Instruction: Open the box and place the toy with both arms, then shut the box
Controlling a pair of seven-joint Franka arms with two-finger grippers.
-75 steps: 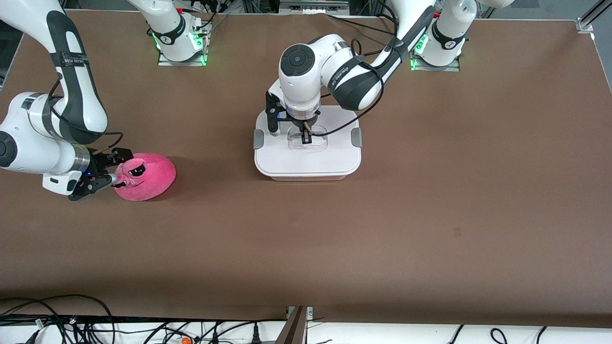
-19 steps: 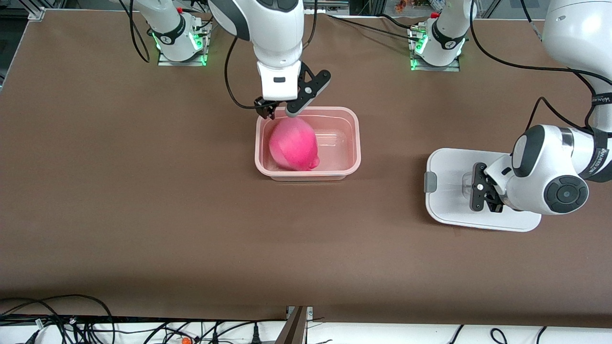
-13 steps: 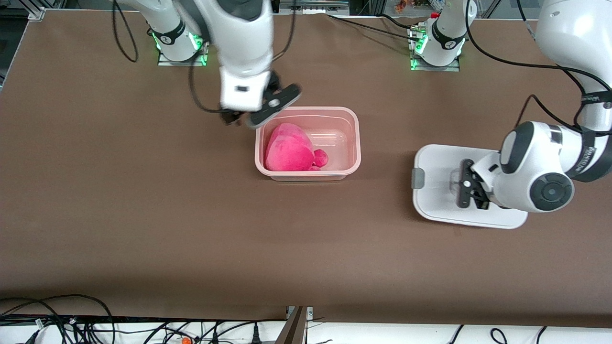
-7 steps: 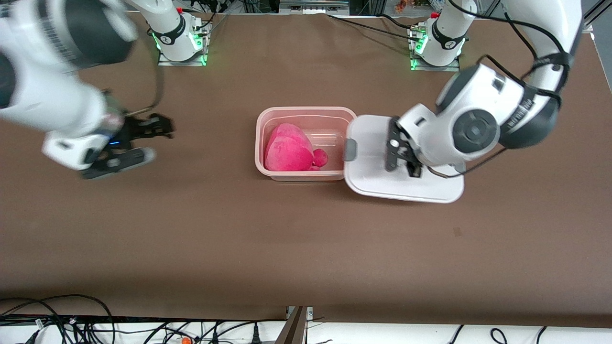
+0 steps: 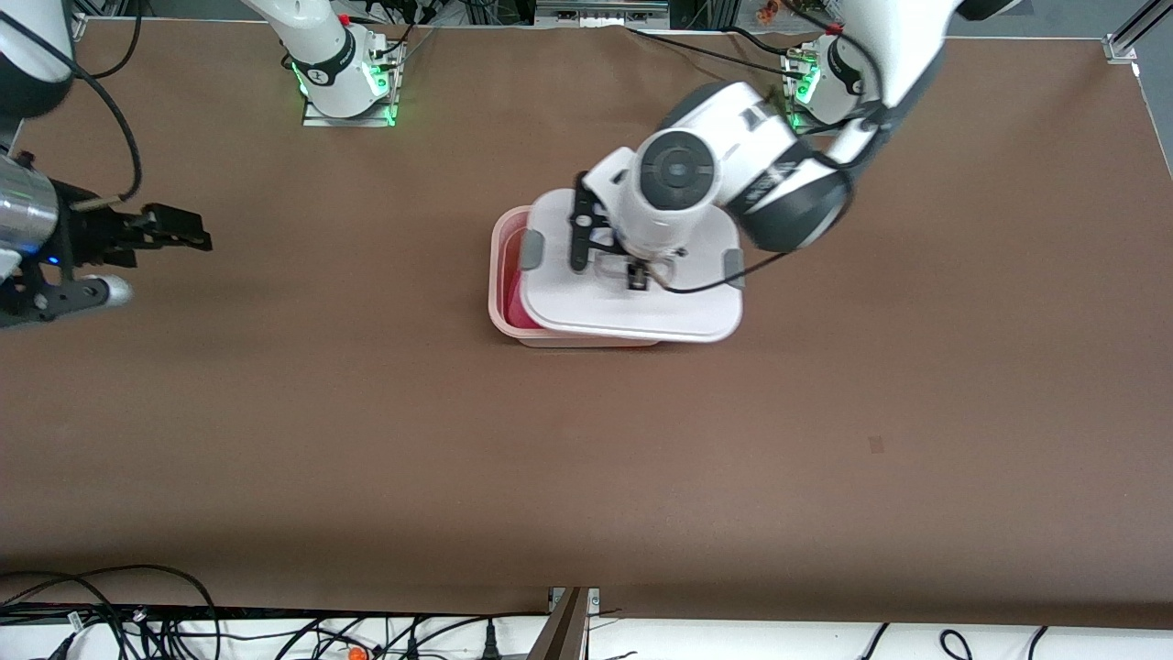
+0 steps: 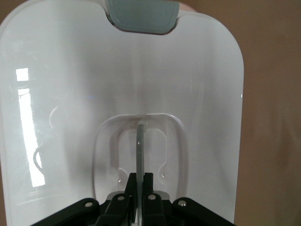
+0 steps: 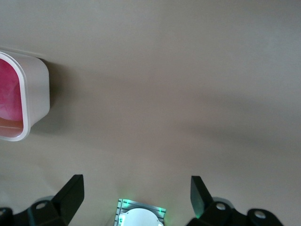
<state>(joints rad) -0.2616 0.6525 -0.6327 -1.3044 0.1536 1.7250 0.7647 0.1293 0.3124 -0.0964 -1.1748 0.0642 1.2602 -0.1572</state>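
1. You are looking down on a wide brown surface [image 5: 586,440], with loose cables along the edge nearest the front camera and both arm bases standing along the top of that view.
2. At the right arm's end of the surface, the right gripper [image 5: 137,261] hangs over bare brown surface, well apart from the box. Its fingers are spread wide and hold nothing. This arm is drawing back from the box.
3. In the middle sits the box [image 5: 502,316]. You can see its pinkish base only along the rim toward the right arm's end, and a strip of the toy [image 5: 511,298] shows pink inside it there. The right wrist view confirms it: the pink toy [image 7: 9,92] lies within the base's wall [image 7: 35,99].
4. The lid [image 5: 632,312] lies over the box but offset toward the left arm's end, so the opposite side of the base is uncovered. One grey clip [image 5: 532,249] lies over the opening rather than at the base's rim.
5. The left gripper [image 5: 635,274] is clamped tight on the handle [image 6: 139,155] in the lid's recess, over the box.
6. By my judgement, opening and placing the toy are done. What is left for you is to line up the lid, press it down and let go; whether the clips must latch I cannot tell.
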